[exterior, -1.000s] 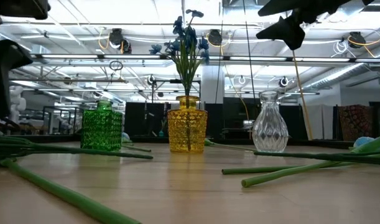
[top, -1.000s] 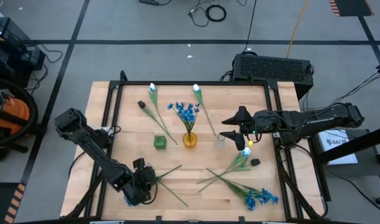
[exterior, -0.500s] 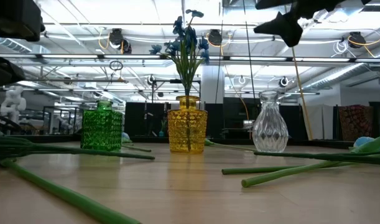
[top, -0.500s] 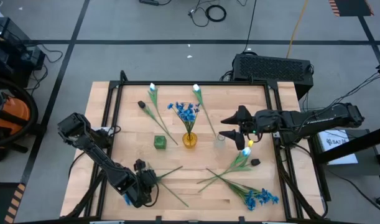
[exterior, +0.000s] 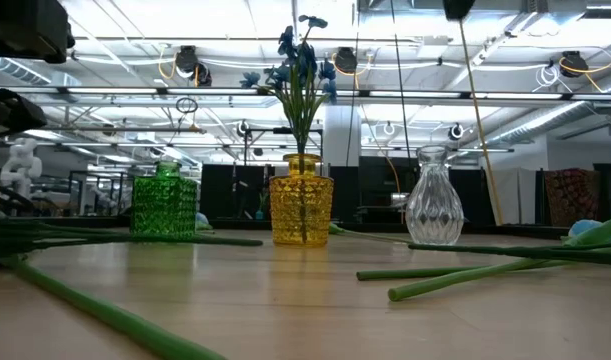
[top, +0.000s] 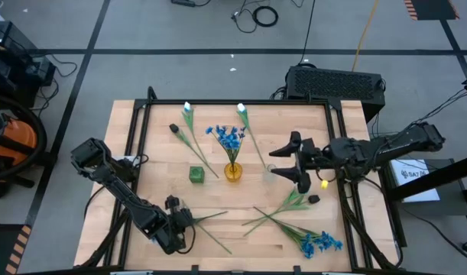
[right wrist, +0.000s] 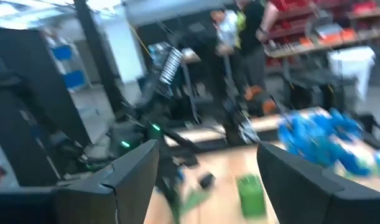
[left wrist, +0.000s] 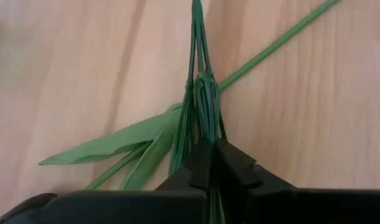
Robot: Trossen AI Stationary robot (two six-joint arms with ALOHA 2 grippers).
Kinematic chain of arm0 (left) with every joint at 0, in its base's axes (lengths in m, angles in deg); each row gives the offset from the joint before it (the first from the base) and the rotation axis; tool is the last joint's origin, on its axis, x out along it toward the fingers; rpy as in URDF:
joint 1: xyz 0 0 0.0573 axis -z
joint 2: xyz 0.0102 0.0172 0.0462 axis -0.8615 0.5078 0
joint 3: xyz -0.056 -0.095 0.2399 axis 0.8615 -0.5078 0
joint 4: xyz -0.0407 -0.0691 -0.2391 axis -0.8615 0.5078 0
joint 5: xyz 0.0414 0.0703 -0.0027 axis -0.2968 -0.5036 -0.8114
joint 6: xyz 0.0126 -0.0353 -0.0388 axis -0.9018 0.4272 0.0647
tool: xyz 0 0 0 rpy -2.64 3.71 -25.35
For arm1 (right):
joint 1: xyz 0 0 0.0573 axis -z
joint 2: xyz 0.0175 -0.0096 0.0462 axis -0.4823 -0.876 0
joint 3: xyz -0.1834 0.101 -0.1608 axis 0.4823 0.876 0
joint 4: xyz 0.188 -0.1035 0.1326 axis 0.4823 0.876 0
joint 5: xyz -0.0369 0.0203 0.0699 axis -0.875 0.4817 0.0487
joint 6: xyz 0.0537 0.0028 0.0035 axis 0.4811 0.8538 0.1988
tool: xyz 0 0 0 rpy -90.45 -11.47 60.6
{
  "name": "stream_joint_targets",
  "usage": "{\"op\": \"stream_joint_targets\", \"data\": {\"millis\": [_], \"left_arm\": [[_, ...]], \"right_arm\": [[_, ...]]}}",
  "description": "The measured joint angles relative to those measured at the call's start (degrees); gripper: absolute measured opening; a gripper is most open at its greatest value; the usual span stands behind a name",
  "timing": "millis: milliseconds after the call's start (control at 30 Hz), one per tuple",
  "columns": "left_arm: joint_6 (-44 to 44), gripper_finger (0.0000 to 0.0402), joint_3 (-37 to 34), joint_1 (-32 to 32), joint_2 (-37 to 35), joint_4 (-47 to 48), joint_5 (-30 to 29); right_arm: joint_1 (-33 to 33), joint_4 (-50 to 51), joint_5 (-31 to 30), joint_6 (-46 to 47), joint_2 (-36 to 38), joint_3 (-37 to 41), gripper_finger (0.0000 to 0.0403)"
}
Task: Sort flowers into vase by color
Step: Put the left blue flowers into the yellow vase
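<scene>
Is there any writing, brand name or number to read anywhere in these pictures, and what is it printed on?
White sign beside the table under the right arm, high view: dark print, too small to read.
Vases, flowers, table, both arms: no readable text.
Room shelves in the right wrist view: too blurred to read.

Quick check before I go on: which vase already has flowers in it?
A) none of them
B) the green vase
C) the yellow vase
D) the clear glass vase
C: in the low view the blue flowers stand with their stems in the yellow vase, while the green vase and the clear glass vase hold none.
</scene>
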Motion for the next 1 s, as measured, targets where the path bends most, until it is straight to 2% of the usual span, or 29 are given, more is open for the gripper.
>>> {"op": "stream_joint_targets", "data": {"millis": [133,267,367,500,700,800,1000], "left_arm": [[-0.05,0.0019,0.08,-1.17,-3.65,3.87,1.6],[-2.09,0.0019,1.85,-2.61,-8.87,8.13,2.39],[-4.19,0.002,3.36,-4.26,-13.23,10.35,4.14],[-7.05,0.002,5.64,-6.78,-18.6,13.38,6.02],[-11.12,0.002,8.21,-10.86,-23.64,17.44,7.69],[-17.26,0.002,8.76,-12.47,-24.68,17.32,9.27],[-19.23,0.002,8.76,-13.96,-24.94,17.46,9.03]], "right_arm": [[-2.15,-3.43,-0.72,-2.02,-0.63,0.0,0.0264],[-3.91,-4.33,-4.39,-3.58,-2.21,-0.14,0.0264],[-4.72,-2.28,-6.07,-3.85,-5.07,-3.29,0.0264],[-6.41,3.06,-6.33,-3.49,-12.13,-11.49,0.0264],[-7.74,19.35,-7.35,-3.53,-27.11,-27.75,0.0264],[-7.72,27.89,-7.28,-4.47,-34.71,-35.93,0.0264],[-7.72,36.67,-7.1,-10.63,-46.83,-47.97,0.0264]]}}
